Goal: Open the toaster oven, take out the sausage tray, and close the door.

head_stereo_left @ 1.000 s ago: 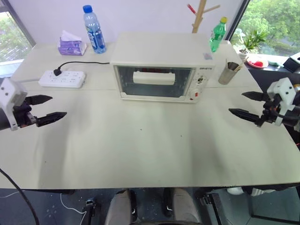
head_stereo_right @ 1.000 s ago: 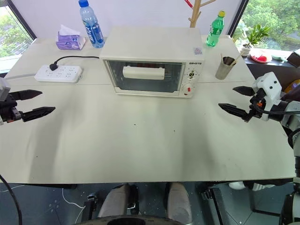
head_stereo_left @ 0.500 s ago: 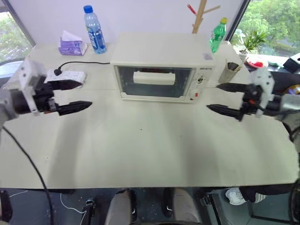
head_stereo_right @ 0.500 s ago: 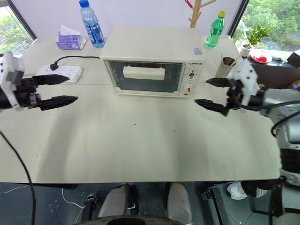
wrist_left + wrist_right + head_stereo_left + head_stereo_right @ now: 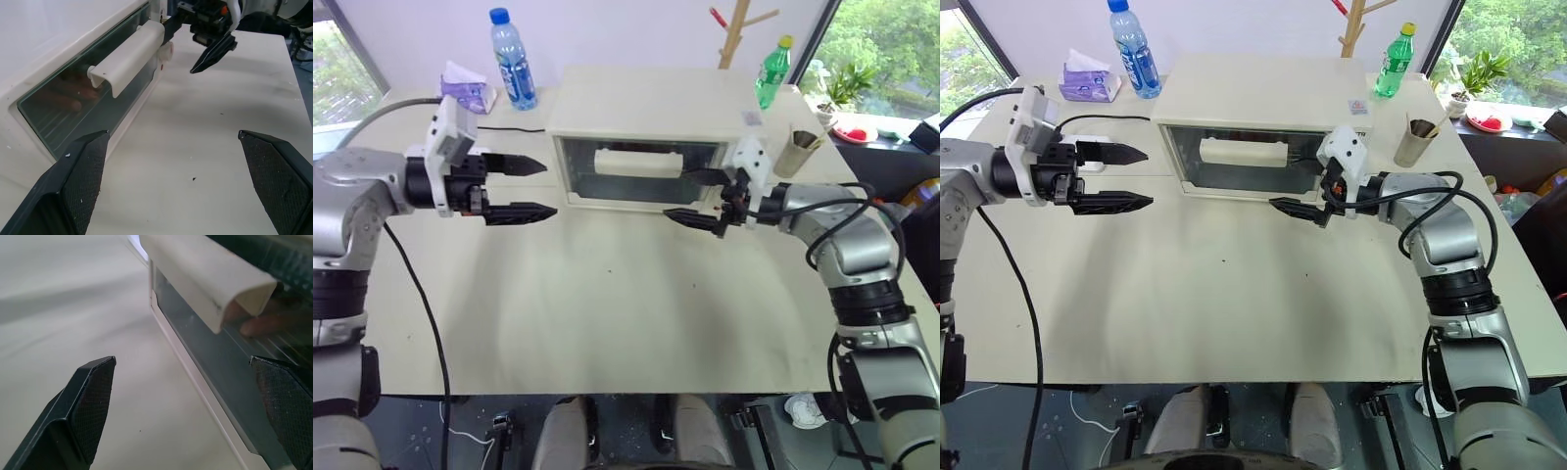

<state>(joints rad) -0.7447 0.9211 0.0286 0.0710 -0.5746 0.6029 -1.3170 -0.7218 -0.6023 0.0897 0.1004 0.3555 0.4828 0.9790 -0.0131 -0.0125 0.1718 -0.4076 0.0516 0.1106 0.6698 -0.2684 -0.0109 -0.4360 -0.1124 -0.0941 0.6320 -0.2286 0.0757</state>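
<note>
Ana: Left eye view has the left gripper (image 5: 540, 188) spread wide and empty, level with the toaster oven (image 5: 651, 127); its door (image 5: 636, 174) sits shut.

Ben: And the right gripper (image 5: 697, 199), also spread, is nearest the handle (image 5: 636, 163). It should probably hook that bar and pull down slowly. The sausage tray (image 5: 68, 100) waits inside.

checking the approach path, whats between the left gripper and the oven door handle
Nothing: in the left wrist view only bare table and door glass lie between the open left gripper and handle.
</note>
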